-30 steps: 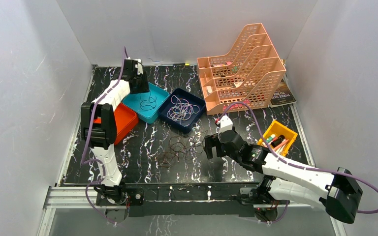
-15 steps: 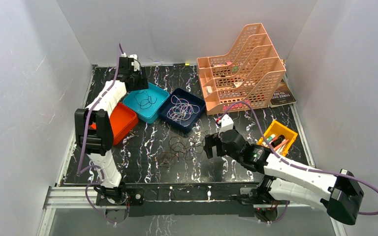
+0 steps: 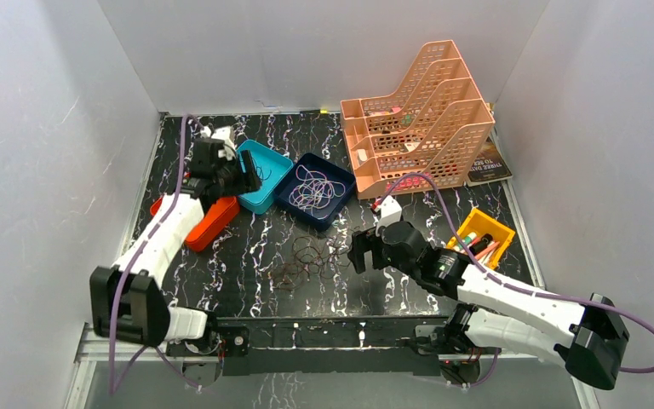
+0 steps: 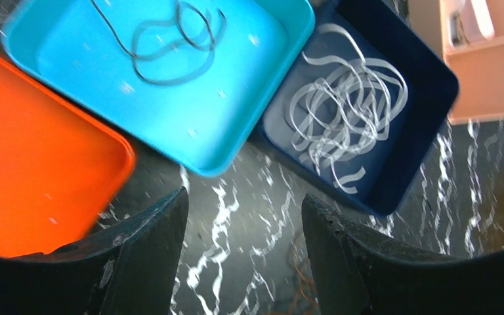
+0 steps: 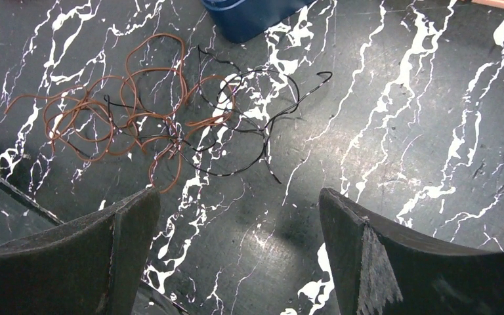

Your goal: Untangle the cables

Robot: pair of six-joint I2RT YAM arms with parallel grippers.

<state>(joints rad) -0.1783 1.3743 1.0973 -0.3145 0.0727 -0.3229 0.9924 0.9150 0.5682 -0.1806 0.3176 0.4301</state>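
Note:
A tangle of brown cables [image 5: 125, 111] and black cables [image 5: 256, 125] lies on the marble table, seen from above at the tangle [image 3: 306, 256]. My right gripper [image 5: 237, 193] hovers just right of it [image 3: 352, 254], open and empty. Whitish cables [image 4: 348, 111] fill the navy tray [image 3: 336, 200]. One black cable [image 4: 164, 46] rests in the teal tray [image 4: 236, 125]. My left gripper [image 4: 244, 197] is open and empty above the table at the near corners of the teal and navy trays [image 3: 247, 177].
An orange tray [image 3: 213, 223] sits left of the teal one, under my left arm. A peach file rack [image 3: 417, 111] stands at the back right, with a book [image 3: 487, 166] beside it. A yellow bin [image 3: 479, 237] of pens is behind my right arm.
My left arm has drawn toward the near side, and its jaws have widened. The right gripper has edged slightly left.

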